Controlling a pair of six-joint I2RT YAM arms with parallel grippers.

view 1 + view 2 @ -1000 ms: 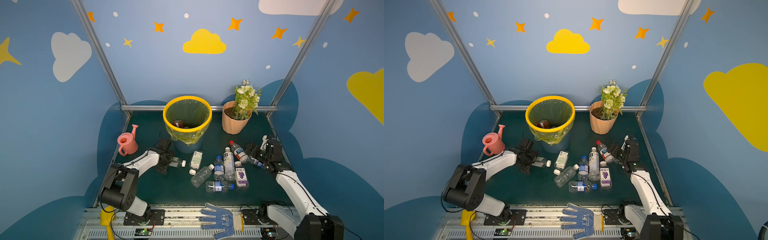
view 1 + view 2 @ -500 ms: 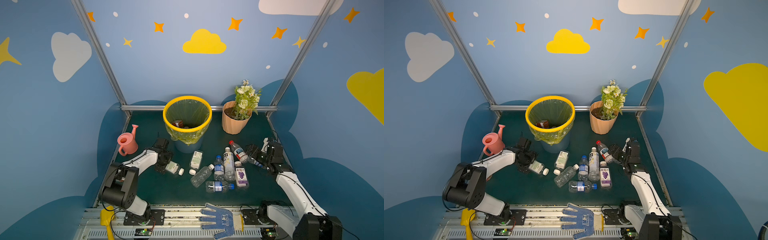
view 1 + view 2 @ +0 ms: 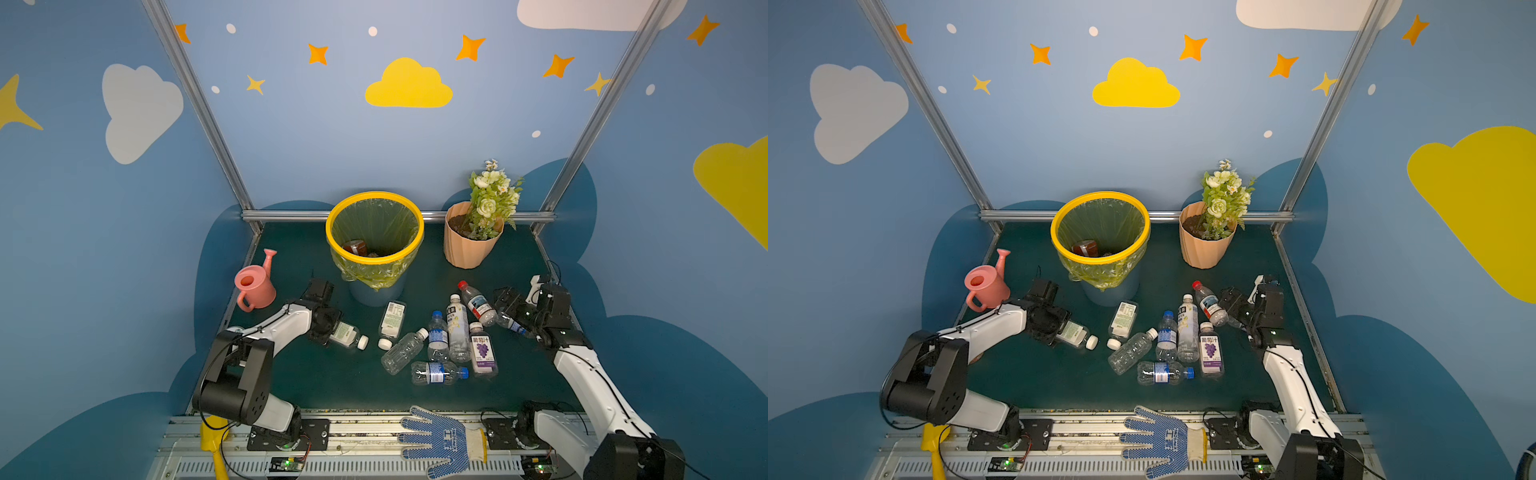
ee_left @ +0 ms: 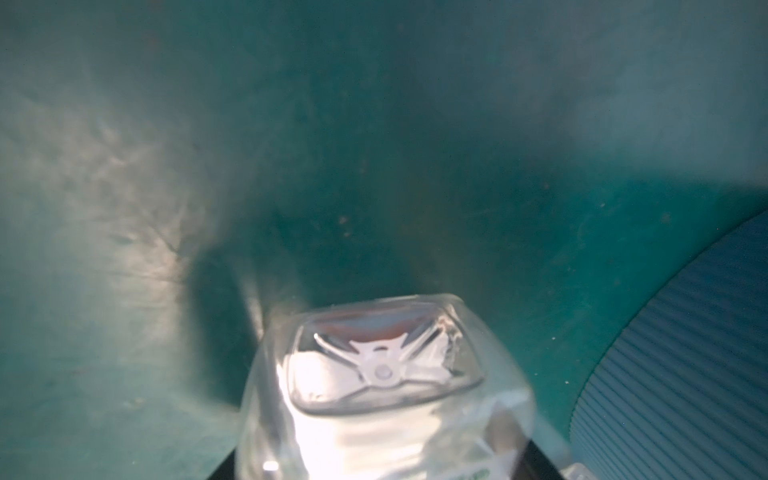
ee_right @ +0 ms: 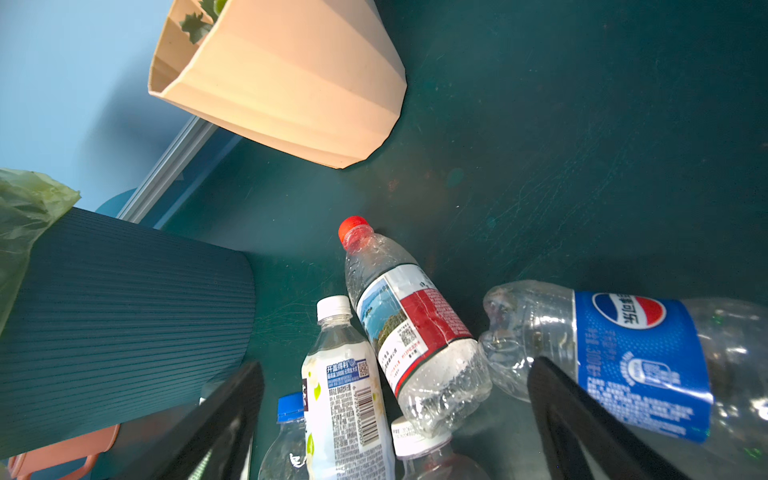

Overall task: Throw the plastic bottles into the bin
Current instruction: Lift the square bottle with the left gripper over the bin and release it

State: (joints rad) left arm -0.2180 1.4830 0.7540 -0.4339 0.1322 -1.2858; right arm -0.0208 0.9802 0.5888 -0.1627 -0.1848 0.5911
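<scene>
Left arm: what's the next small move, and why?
Probably a short straight lift. The left pincer looks closed around the leftmost bottle, which lies low on its side. The bin stands just beyond it, and its yellow rim is well above the bottle, so the bottle needs height before it swings over.

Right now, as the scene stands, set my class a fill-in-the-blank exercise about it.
1. The bin has a rim coloured ____.
2. The left gripper is clamped on a bottle whose cap is ____.
3. The watering can is coloured ____.
4. The right gripper hovers by the red-capped bottle with its jaws ____.

Missing words: yellow; white; pink; open.
</scene>
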